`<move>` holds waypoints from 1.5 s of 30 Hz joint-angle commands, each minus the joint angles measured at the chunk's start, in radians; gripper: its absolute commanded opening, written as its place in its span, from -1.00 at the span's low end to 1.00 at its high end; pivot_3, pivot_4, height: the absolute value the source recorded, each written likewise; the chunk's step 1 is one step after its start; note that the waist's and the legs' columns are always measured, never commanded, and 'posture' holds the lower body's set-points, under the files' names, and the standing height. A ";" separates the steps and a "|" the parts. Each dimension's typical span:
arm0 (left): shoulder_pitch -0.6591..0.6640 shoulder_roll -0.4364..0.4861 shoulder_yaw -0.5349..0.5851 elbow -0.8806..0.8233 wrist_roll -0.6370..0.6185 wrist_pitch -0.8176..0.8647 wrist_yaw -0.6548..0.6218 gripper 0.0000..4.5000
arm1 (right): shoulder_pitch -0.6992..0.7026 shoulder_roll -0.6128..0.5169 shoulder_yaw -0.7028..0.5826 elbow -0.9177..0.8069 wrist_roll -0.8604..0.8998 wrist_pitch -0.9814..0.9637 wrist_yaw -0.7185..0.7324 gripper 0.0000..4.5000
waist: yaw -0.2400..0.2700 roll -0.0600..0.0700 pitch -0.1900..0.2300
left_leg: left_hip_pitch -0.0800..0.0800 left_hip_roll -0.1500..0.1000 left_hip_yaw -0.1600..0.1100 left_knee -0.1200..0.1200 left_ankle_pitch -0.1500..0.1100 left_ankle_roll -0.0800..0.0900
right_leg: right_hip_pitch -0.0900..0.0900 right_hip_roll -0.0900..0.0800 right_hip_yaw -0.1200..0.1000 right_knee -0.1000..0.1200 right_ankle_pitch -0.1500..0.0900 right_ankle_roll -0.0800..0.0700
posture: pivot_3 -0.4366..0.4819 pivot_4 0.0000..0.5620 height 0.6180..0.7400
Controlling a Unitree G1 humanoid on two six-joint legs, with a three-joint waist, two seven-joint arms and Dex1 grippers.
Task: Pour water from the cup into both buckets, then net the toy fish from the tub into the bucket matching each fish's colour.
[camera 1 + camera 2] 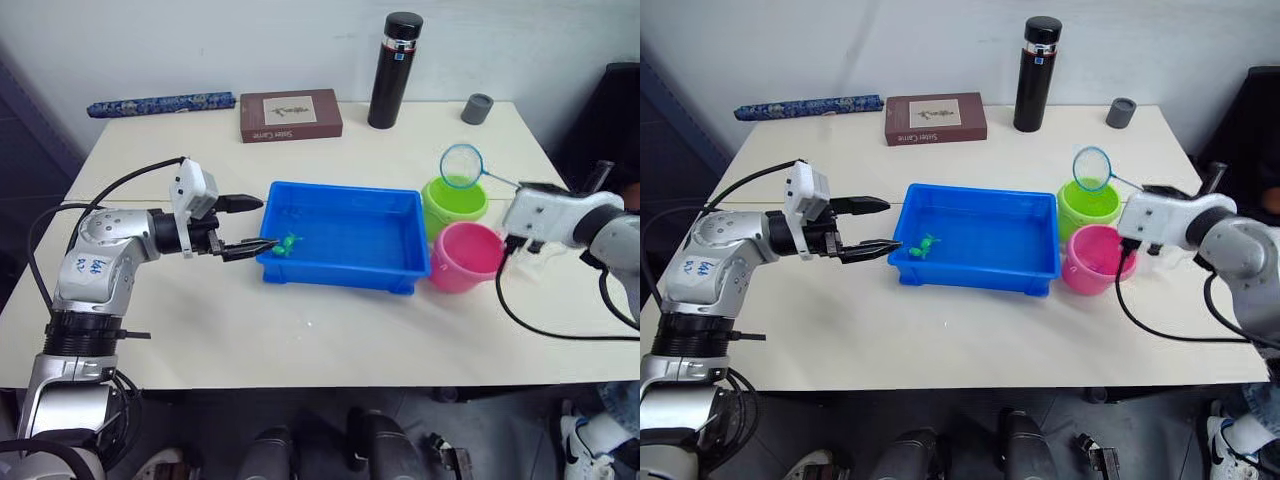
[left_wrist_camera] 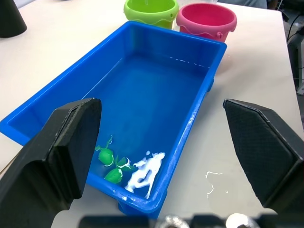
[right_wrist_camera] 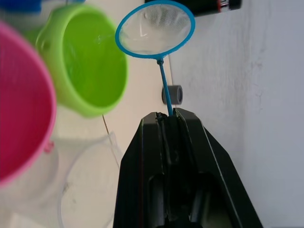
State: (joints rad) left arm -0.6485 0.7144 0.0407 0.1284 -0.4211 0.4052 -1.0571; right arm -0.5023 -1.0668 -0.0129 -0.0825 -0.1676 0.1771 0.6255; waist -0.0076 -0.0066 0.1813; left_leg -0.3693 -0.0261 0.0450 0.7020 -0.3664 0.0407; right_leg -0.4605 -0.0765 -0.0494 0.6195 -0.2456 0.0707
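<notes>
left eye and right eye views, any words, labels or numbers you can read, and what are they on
Brown box at the far edge of the table: a line of pale print on its front side, too small to read.
Black flask: a small mark on the band under the cap, unreadable.
Robot's left arm: blue handwritten marks on the grey shell, not legible.
Cup, green bucket, pink bucket, tub, net: no text seen.

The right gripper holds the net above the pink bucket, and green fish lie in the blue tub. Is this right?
Not quite. In the left eye view the right gripper holds the net above the lime green bucket, not the pink bucket. Green fish do lie in the blue tub.
</notes>
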 commanded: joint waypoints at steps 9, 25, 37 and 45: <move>0.260 0.140 0.270 -0.198 -0.064 0.124 0.114 0.97 | -0.340 0.218 0.129 -0.036 0.420 0.650 0.346 -1.00 | -0.008 0.000 0.000 | 0.000 0.001 -0.003 0.000 0.000 0.000 | 0.000 -0.002 0.000 0.001 0.000 -0.001 | -0.05 -0.47 1.00; 0.446 0.141 0.398 -0.410 -0.133 0.231 0.210 0.97 | -0.503 0.381 0.398 0.217 0.307 0.750 0.355 -1.00 | 0.002 -0.001 0.000 | -0.002 -0.001 -0.004 -0.001 0.000 0.000 | -0.001 -0.004 -0.001 0.000 -0.001 -0.001 | -0.05 -0.47 1.00; 0.471 0.141 0.411 -0.443 -0.156 0.243 0.239 0.97 | -0.508 0.492 0.431 0.250 0.269 0.775 0.317 -1.00 | -0.007 -0.001 0.000 | -0.002 -0.001 -0.004 -0.001 0.000 0.000 | -0.002 -0.003 -0.001 0.001 -0.001 -0.001 | -0.05 -0.47 1.00; 0.484 0.156 0.429 -0.459 -0.166 0.258 0.238 0.97 | -0.503 0.556 0.420 0.272 0.255 0.779 0.269 -1.00 | -0.020 -0.001 0.000 | -0.002 -0.001 -0.004 -0.001 0.000 0.000 | -0.002 -0.004 -0.001 0.001 -0.001 -0.001 | -0.05 -0.47 1.00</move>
State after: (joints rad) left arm -0.1696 0.8494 0.4261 -0.3024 -0.5704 0.6640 -0.8214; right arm -0.9848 -0.5175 0.4274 0.2000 0.0960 0.9602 0.9036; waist -0.0274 -0.0072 0.1809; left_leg -0.3709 -0.0273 0.0406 0.7010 -0.3663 0.0407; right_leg -0.4621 -0.0800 -0.0506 0.6201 -0.2461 0.0696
